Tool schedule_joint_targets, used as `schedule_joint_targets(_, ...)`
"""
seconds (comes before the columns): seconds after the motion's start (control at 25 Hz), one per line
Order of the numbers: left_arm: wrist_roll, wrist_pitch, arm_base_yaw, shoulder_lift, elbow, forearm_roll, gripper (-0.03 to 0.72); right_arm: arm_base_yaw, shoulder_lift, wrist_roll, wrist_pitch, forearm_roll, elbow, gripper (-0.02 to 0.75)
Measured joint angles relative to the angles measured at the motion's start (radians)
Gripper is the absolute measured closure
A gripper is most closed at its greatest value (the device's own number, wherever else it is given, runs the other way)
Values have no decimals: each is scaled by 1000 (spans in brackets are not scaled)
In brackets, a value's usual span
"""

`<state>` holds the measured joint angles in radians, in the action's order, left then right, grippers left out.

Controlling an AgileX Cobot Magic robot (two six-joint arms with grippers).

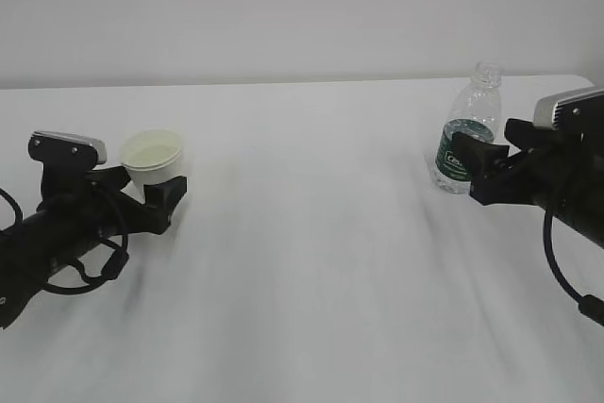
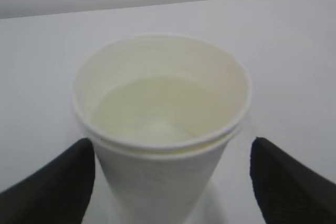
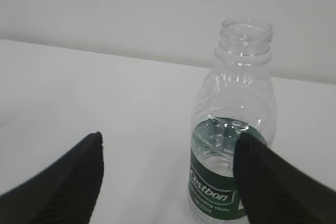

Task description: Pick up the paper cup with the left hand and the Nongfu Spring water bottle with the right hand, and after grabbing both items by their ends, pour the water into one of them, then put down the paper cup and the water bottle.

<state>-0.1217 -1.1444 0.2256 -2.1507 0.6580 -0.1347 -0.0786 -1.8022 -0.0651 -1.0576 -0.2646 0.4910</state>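
Observation:
The white paper cup (image 1: 153, 159) stands upright on the table, cream-coloured inside, with a pale flat surface low in it (image 2: 157, 111). My left gripper (image 2: 171, 145) is open around its lower half. The left finger (image 2: 58, 182) is close to the cup wall, and a gap shows on the right side. The clear water bottle (image 3: 233, 145), with a green label and no cap, stands upright with some water (image 3: 220, 153) low in it. My right gripper (image 3: 169, 139) is open. Its right finger (image 3: 278, 182) overlaps the bottle's right side, and the left finger is far from it. In the exterior view the right gripper (image 1: 469, 169) sits by the bottle (image 1: 465, 134).
The white table (image 1: 311, 261) runs back to a pale wall. Cables hang from the left arm (image 1: 57, 233) near the table's front left, and a cable (image 1: 566, 271) loops under the right arm.

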Motion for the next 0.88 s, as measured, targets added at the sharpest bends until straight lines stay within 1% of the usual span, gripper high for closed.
schedule_joint_targets(0.32, 0, 0, 0, 36, -66, -8, -3, 0, 0, -2, 0, -9, 0, 151)
schedule_joint_targets(0.44, 0, 0, 0, 65, -99, -8, -3, 0, 0, -12, -6, -73, 0, 151)
schedule_joint_targets(0.64, 0, 0, 0, 147, -148, -8, -3, 0, 10, -16, -69, -193, 0, 151)
schedule_joint_targets(0.72, 0, 0, 0, 187, -164, -8, -2, 0, 27, -30, -72, -214, 0, 151)
schedule_joint_targets(0.88, 0, 0, 0, 264, -181, -15, 8, 0, 73, -74, -76, -218, 0, 152)
